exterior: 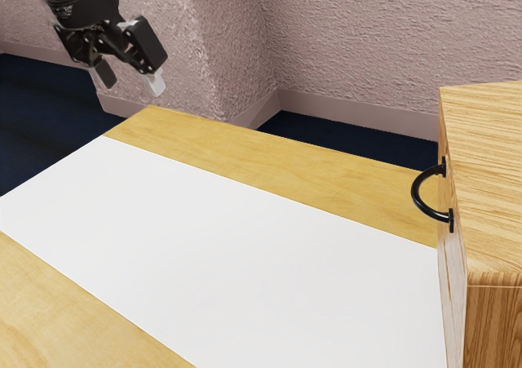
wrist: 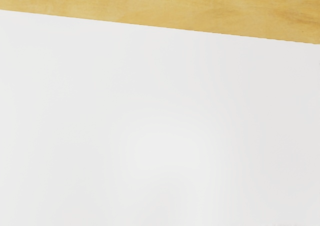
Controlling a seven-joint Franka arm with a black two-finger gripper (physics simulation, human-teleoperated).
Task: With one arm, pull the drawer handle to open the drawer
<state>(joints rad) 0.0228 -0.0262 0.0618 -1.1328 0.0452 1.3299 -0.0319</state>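
Since the drawer handle (exterior: pixel 431 195) is not yet reached, the claw (exterior: pixel 130 74) hangs high above the counter (exterior: pixel 269 160) at about 10 o'clock in the exterior view, its two fingers spread apart and holding nothing. The handle sits at about 3 o'clock, well apart from it. It is a thin black curved bar, fixed by both ends on the front of a wooden cabinet (exterior: pixel 485 172), so a finger can pass behind it. The counter is light grained wood with a smooth white panel (wrist: pixel 160 136) across it. I judge the drawer not yet opened.
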